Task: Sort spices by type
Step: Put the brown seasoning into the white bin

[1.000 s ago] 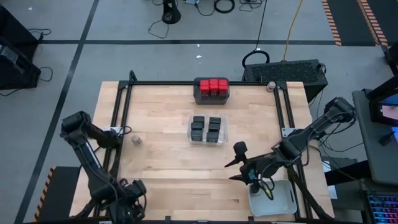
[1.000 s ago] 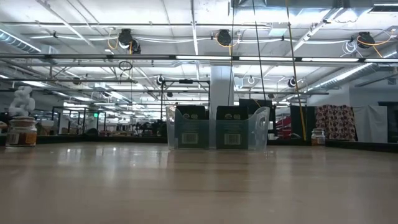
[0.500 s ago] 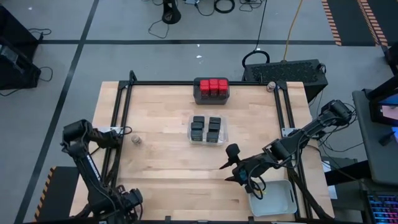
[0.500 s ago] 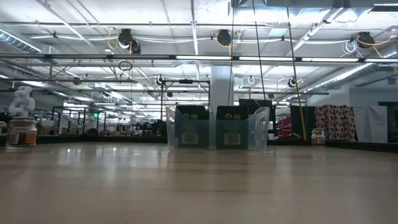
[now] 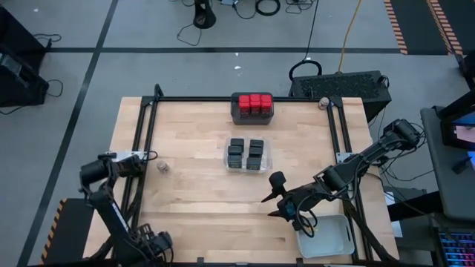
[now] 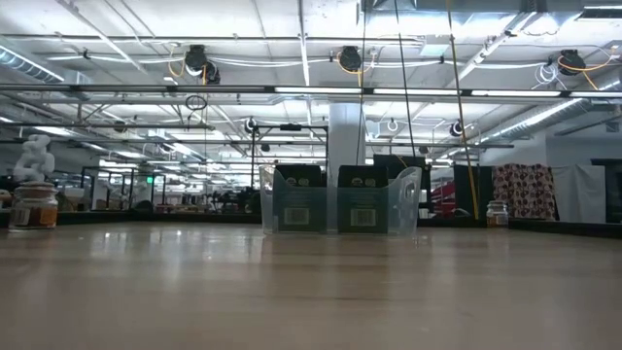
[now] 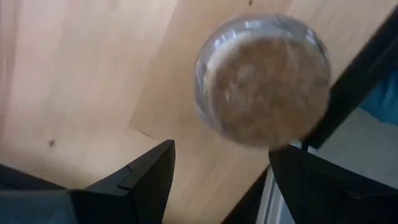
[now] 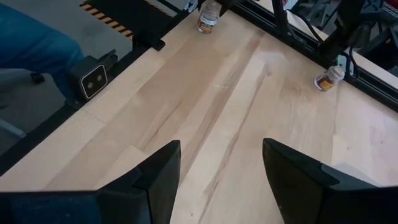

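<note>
Left gripper (image 7: 217,180) looks straight down on a round clear jar (image 7: 264,79) near the table's left edge (image 5: 130,148) — jaws wide, empty, jar just ahead of the gap and off toward one finger, not between them. Jar stands upright, so no long axis to line up; the move likely needs a short shift forward, then descent. Right gripper (image 5: 276,197) hovers open over the front right, well apart — left arm is nearer.
</note>
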Available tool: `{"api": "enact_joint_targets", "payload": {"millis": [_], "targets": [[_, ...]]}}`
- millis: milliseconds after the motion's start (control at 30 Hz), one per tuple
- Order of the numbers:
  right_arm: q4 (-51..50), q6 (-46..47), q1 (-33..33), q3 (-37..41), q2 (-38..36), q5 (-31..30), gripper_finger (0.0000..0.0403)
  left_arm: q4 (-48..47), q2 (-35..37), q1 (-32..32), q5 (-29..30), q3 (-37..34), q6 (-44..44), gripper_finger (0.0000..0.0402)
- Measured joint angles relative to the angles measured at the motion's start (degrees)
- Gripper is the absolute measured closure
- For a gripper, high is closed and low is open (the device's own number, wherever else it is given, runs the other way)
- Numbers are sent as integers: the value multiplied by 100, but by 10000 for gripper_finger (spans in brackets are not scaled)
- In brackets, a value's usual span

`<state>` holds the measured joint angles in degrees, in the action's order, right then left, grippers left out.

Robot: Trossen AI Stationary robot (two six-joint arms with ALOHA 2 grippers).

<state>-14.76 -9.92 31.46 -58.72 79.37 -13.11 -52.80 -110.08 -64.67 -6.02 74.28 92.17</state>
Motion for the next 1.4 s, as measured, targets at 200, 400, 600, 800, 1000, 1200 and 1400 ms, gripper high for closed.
{"api": "enact_joint_targets", "payload": {"millis": [200, 400, 600, 800, 1000, 1200, 1400], "targets": [[-2, 5, -57, 0, -2, -3, 193, -34, -44, 3, 360, 0, -131, 140], [-2, 5, -99, 0, -4, -3, 193, -78, -44, 87, 463, 0, -159, 140], [-4, 25, -103, 0, -7, -8, 193, -87, -44, 333, 648, 0, -389, 140], [-9, 72, -103, 0, -7, -5, 193, -80, -44, 686, 699, 0, -1023, 140], [-46, 176, -101, 0, -7, -5, 193, -73, -44, 984, 692, 0, -1540, 140], [-50, 176, -101, 0, -7, -3, 193, -72, -43, 1056, 483, 0, -1635, 140], [-50, 176, -101, 0, -7, -3, 193, -68, -42, 931, 301, 0, -1461, 140]]}}
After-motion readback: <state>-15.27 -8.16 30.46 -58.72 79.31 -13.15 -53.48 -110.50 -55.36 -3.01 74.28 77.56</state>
